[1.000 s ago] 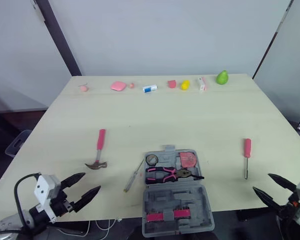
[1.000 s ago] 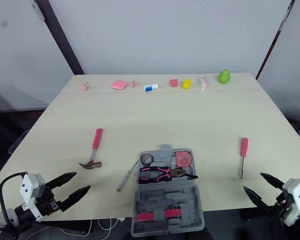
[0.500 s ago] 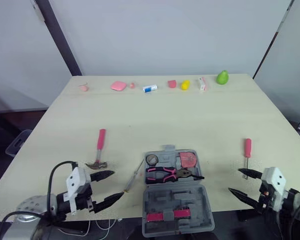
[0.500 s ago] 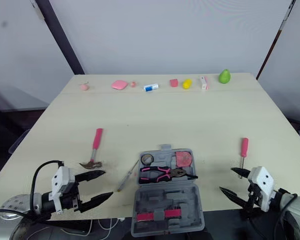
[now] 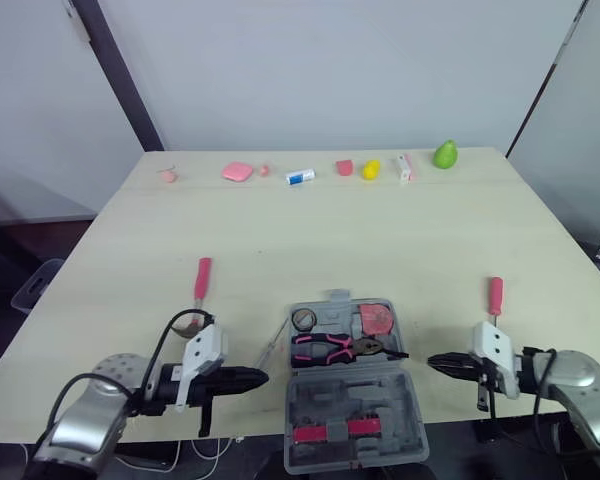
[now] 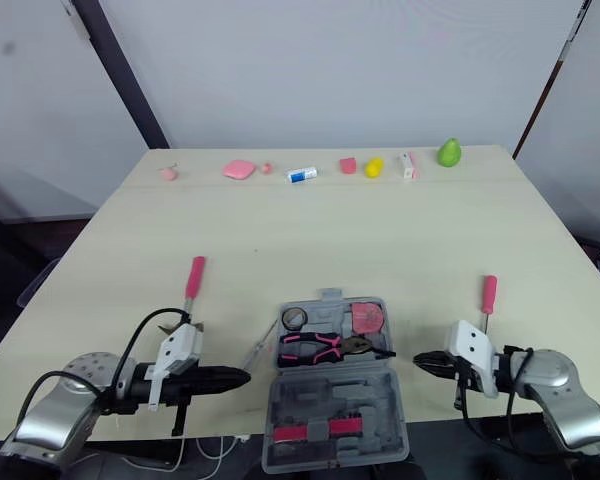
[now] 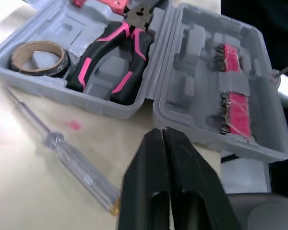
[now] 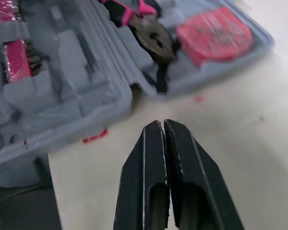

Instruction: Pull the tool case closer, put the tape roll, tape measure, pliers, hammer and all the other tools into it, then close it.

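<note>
The grey tool case (image 5: pixel 380 392) lies open at the table's near edge. Its far half holds a tape roll (image 5: pixel 303 320), pink-handled pliers (image 5: pixel 332 348) and a pink tape measure (image 5: pixel 376 320); the near half holds pink bit strips (image 5: pixel 329 432). My left gripper (image 5: pixel 261 378) is shut, its tip pointing at the case's left side. Just beside it lies a clear screwdriver (image 7: pixel 62 148). The hammer (image 5: pixel 201 281) lies behind that arm, its head partly hidden. My right gripper (image 5: pixel 432 362) is shut, pointing at the case's right side. A pink-handled screwdriver (image 5: pixel 494 297) lies behind it.
Along the table's far edge sit small items: a pink pad (image 5: pixel 237 171), a white and blue tube (image 5: pixel 299 177), a yellow piece (image 5: pixel 370 169) and a green pear (image 5: pixel 444 154). The case's near half overhangs the table's front edge.
Both arms swung inward from the table's front corners to either side of the case. Both grippers went from wide open to shut, with nothing in them.
</note>
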Robot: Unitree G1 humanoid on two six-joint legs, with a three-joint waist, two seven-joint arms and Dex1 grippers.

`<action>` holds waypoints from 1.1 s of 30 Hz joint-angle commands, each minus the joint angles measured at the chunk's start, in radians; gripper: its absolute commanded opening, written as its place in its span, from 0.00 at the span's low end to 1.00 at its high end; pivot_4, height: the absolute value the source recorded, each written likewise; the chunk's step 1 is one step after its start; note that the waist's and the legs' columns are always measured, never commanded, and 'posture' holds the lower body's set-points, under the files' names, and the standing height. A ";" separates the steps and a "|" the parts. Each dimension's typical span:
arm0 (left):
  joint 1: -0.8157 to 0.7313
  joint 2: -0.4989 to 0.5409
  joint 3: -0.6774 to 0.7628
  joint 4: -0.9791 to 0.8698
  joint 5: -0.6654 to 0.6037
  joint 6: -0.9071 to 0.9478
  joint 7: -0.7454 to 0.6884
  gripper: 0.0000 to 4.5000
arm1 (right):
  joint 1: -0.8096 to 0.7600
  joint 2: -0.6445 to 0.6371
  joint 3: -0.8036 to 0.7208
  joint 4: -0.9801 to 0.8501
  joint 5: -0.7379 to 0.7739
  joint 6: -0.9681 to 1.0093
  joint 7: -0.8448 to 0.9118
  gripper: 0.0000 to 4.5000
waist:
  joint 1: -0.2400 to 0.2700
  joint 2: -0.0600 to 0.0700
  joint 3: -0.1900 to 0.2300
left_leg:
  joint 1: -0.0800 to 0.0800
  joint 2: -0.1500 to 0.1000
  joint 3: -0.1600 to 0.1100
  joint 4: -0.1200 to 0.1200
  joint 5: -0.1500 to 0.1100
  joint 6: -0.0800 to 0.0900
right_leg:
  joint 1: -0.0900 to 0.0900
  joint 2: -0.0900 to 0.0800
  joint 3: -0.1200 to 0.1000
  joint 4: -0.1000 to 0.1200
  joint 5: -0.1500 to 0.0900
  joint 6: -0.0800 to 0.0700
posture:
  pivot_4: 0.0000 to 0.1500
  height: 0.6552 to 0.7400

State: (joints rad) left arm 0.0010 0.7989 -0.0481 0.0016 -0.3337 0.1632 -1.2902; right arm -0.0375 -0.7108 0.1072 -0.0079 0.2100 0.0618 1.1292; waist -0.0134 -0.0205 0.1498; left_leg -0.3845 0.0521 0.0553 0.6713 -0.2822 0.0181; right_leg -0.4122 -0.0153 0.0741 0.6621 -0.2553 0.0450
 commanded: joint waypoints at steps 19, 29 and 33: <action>-0.134 -0.009 -0.129 0.079 0.123 0.000 -0.021 0.00 | -0.158 0.026 0.177 0.158 -0.185 -0.045 0.000 0.00 | -0.001 -0.001 0.000 | 0.000 0.000 0.000 0.001 0.000 0.000 | 0.000 0.000 0.000 0.001 0.001 0.001 | 1.00 1.00; -0.163 -0.023 -0.199 0.023 0.194 0.059 0.012 0.00 | -0.147 0.036 0.177 0.153 -0.188 -0.041 -0.011 0.00 | -0.003 -0.001 -0.001 | 0.001 0.000 0.000 0.001 0.000 0.000 | 0.001 0.001 0.000 0.001 0.001 0.001 | 1.00 1.00; -0.159 -0.033 -0.225 -0.003 0.218 0.090 0.038 0.00 | -0.141 0.040 0.177 0.148 -0.188 -0.039 -0.016 0.00 | -0.003 -0.001 -0.001 | 0.001 0.001 0.000 0.001 0.000 0.000 | 0.001 0.001 0.000 0.002 0.001 0.001 | 1.00 1.00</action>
State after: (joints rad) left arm -0.1583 0.7677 -0.2568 0.0312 -0.1306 0.2444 -1.2646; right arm -0.1932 -0.6797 0.2692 0.1365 0.0372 0.0162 1.1211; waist -0.0162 -0.0216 0.1492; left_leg -0.3834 0.0526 0.0552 0.6724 -0.2821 0.0182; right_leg -0.4113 -0.0144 0.0744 0.6639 -0.2542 0.0462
